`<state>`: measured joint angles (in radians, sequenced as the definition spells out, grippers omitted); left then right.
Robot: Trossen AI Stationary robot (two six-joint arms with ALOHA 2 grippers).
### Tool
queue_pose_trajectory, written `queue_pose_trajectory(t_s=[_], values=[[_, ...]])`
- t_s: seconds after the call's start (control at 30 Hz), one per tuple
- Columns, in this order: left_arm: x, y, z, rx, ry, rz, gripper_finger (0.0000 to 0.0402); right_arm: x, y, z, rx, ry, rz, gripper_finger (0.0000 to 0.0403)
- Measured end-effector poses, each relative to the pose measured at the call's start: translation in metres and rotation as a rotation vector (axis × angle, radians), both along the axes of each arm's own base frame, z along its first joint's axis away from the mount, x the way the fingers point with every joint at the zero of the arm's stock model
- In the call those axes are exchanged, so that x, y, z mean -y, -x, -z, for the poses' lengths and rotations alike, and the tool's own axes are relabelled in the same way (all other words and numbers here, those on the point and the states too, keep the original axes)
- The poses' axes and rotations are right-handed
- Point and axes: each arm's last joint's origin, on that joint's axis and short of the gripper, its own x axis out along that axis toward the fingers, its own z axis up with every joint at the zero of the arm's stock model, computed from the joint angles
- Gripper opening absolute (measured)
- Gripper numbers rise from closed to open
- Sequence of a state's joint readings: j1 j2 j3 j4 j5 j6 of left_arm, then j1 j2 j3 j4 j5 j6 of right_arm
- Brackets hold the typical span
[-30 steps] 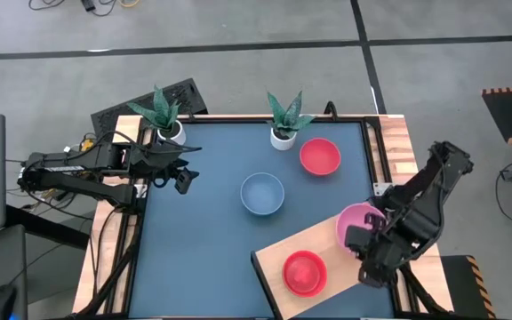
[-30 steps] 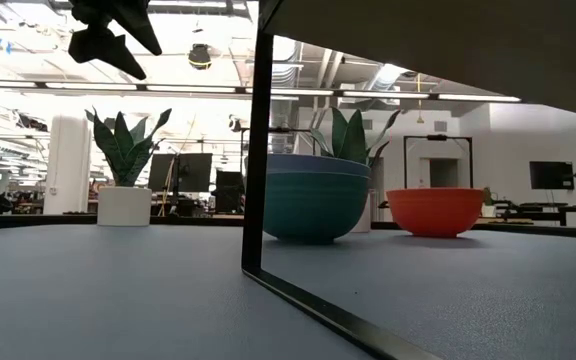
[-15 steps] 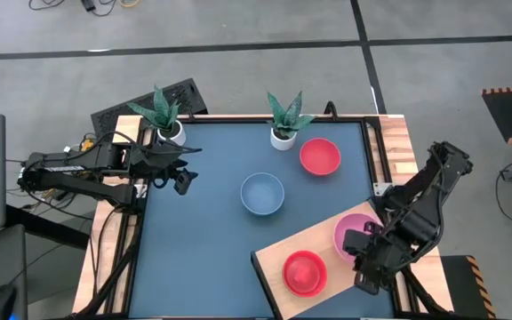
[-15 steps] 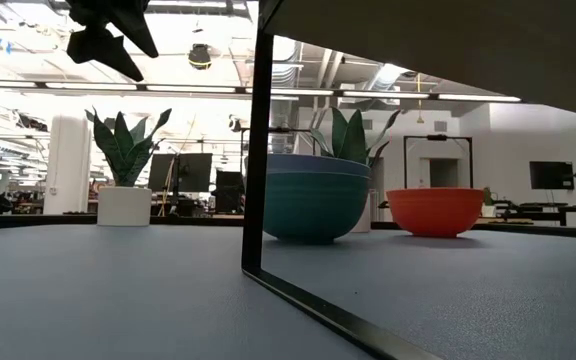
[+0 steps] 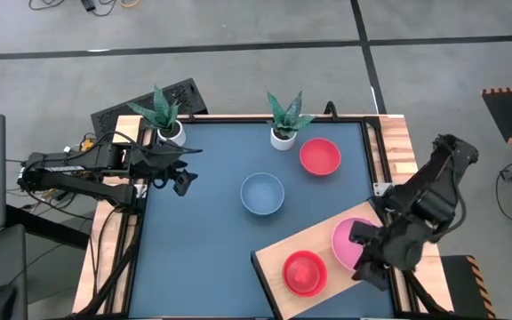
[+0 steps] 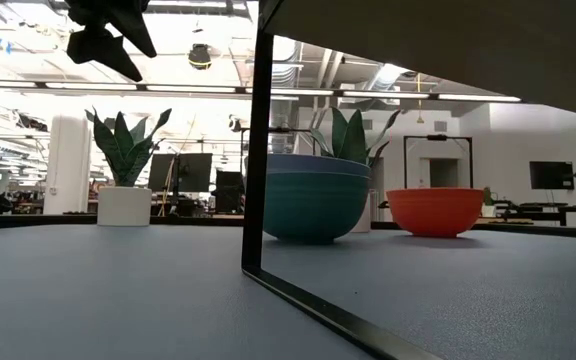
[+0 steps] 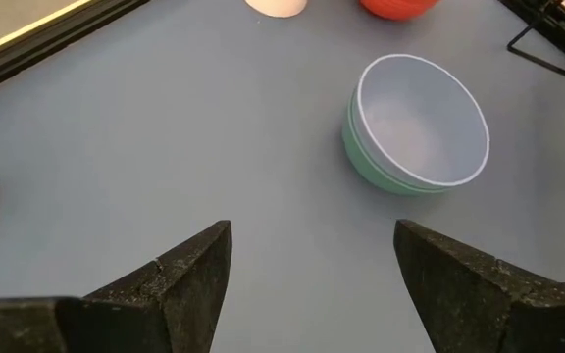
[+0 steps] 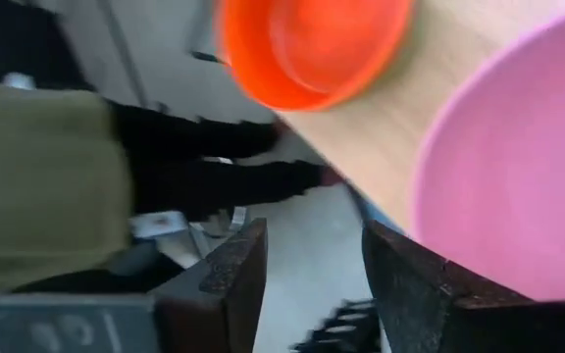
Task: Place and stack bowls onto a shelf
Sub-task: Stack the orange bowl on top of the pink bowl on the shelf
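A pink bowl (image 5: 349,242) sits upright on the far right part of the pale wooden shelf (image 5: 283,252). A red bowl (image 5: 305,272) stands beside it on the shelf. My right gripper (image 5: 369,260) is open at the pink bowl's near right rim (image 8: 430,196), with nothing between its fingers (image 8: 400,265). A light blue bowl (image 5: 262,193) rests mid-table and a second red bowl (image 5: 320,156) rests at the far right. My left gripper (image 5: 178,180) hovers open above the table's far left, apart from the bowls. My right gripper stands open beside the pink bowl's rim (image 8: 430,196). One finger shows in front of that rim in the right wrist view. Whether it touches the bowl I cannot tell.
Two white plant pots (image 5: 172,132) (image 5: 283,136) stand along the far edge. The shelf rests on a dark frame (image 6: 256,150) above the near right of the blue table (image 5: 203,240). Wooden side rails (image 5: 396,147) border the table.
My right gripper has moved toward the table's near edge. The pink bowl has shifted a little toward the near left and now sits farther onto the shelf. My left arm has kept still.
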<state>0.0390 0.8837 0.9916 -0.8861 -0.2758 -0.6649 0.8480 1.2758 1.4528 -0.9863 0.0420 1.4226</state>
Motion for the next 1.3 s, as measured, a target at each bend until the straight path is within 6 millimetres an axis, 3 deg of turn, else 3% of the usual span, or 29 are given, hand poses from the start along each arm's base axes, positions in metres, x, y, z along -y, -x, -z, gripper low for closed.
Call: queue_pose_trajectory(t_s=[0.23,0.37,0.5,0.63,0.87,1.1,1.3], values=[[0.000,0.000,0.000,0.000,0.002,0.002,0.0269,0.038,-0.013,-0.035,0.341,-0.035,0.144,0.0171],[0.000,0.000,0.000,0.001,0.002,0.002,0.0269,0.073,-0.019,-0.040,0.434,0.148,0.230,0.0169],[0.000,0.000,0.000,0.001,0.003,0.001,0.0269,0.116,-0.021,-0.035,0.386,0.390,0.349,0.0168],[0.000,0.000,0.000,0.002,0.004,0.000,0.0269,0.153,-0.026,-0.019,0.208,0.619,0.350,0.0168],[0.000,0.000,0.000,0.002,0.003,-0.001,0.0269,0.189,-0.057,0.012,-0.041,0.905,0.078,0.0193],[0.000,0.000,0.000,0.002,0.001,0.000,0.0269,0.224,-0.087,0.056,-0.203,0.855,-0.091,0.0232],[0.000,0.000,0.000,0.001,-0.004,-0.006,0.0269,0.244,-0.084,0.103,-0.277,0.800,-0.136,0.0224]])
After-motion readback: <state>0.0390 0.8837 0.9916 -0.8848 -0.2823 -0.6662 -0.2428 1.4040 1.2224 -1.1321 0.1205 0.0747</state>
